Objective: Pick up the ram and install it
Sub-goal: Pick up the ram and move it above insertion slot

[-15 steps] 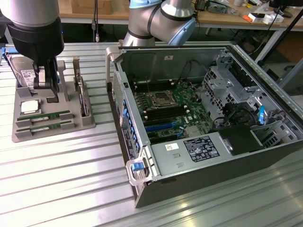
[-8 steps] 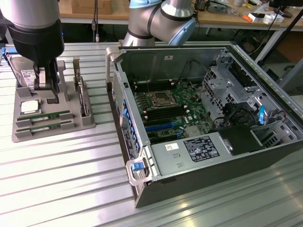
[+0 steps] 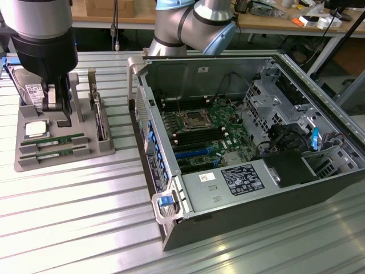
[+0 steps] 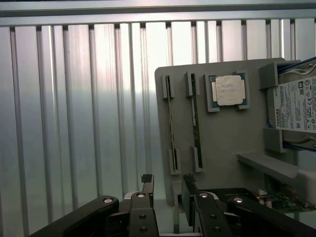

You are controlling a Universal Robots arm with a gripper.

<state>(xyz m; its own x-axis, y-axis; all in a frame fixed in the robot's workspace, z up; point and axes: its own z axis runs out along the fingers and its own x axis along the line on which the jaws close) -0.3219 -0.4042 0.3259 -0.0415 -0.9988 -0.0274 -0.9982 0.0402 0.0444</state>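
My gripper [image 4: 168, 190] hangs open over the tray [image 3: 25, 164].
The ram [image 3: 60, 139] lies nine-to-three in the exterior view, at my six o'clock.

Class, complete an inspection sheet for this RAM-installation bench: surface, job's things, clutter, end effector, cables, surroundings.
Surface: ribbed metal table.
Job's things: the ram and a second ram slotted in a grey holder; open computer case beside it.
Clutter: CPU chip and hard drive in the same holder.
End effector: open, empty, over the holder.
Cables: black cables and a blue cable inside the case.
Surroundings: cluttered benches behind.
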